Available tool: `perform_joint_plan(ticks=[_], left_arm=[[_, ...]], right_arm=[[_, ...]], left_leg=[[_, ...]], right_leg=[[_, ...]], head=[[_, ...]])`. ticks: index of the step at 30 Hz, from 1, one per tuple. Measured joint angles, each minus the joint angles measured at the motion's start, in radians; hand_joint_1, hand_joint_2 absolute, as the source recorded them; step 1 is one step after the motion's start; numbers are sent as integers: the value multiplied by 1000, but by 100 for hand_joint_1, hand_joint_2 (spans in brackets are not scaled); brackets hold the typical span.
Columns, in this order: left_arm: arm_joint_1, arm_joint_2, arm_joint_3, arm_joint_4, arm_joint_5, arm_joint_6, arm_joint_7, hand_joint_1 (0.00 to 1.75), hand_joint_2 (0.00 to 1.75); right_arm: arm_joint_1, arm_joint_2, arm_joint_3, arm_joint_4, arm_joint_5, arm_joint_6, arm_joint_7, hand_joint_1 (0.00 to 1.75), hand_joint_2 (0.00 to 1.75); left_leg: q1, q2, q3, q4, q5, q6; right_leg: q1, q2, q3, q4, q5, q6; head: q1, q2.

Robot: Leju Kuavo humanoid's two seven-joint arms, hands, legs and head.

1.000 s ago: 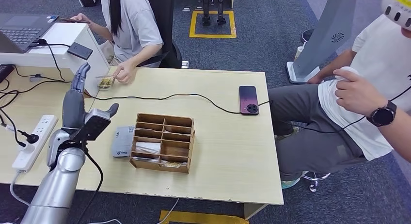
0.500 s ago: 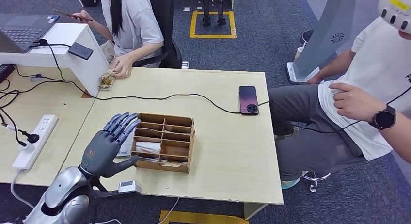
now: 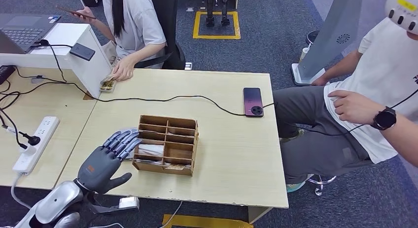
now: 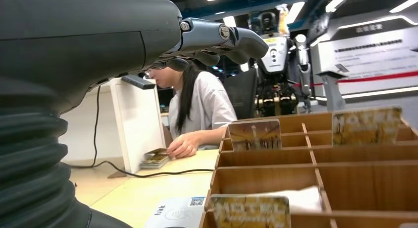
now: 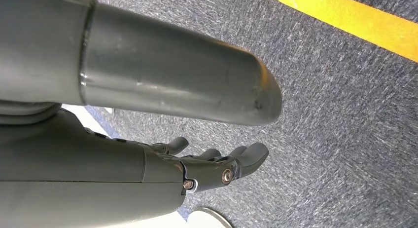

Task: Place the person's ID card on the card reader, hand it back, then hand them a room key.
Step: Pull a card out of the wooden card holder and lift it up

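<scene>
Left hand (image 3: 106, 159) hovers low over the near-left part of the table (image 3: 236, 154), fingers spread and straight, thumb out to the side, holding nothing; its fingertips reach over the grey card reader (image 3: 129, 141), which lies flat on the table just beside the left wall of the wooden organizer (image 3: 166, 144). The organizer's compartments hold room key cards, a few standing upright; in the left wrist view one card marked HOTEL (image 4: 249, 211) stands in the nearest slot, with 2 more, (image 4: 255, 134) and (image 4: 366, 125), upright in the slots behind.

Over at the far-left corner, the seated person in the grey shirt (image 3: 134, 25) rests a hand (image 3: 123, 69) on the table beside a small stack of cards (image 3: 107, 83); whether the ID card is among them, I cannot tell; the other hand holds a phone up. A black cable (image 3: 162, 98) runs across the table to a dark phone (image 3: 252, 101) near the right edge.

Right hand (image 5: 212, 169) hangs down over the grey carpet, fingers loosely extended and apart, nothing in them. A second person (image 3: 379, 90) sits at the right, wearing a watch.
</scene>
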Motion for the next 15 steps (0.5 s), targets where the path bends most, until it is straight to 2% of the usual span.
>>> perform_joint_plan(ticks=[11,15], left_arm=[[-1,80,-13,1,19,-89,25,0,175],[-10,92,-21,0,39,-126,30,0,175]], right_arm=[[-3,0,-1,0,12,-4,-7,0,0],[-4,0,-2,0,11,-4,-7,0,0]], left_leg=[[0,0,0,0,0,0],[0,0,0,0,0,0]], right_leg=[[0,0,0,0,0,0],[0,0,0,0,0,0]], head=[[0,0],[0,0]])
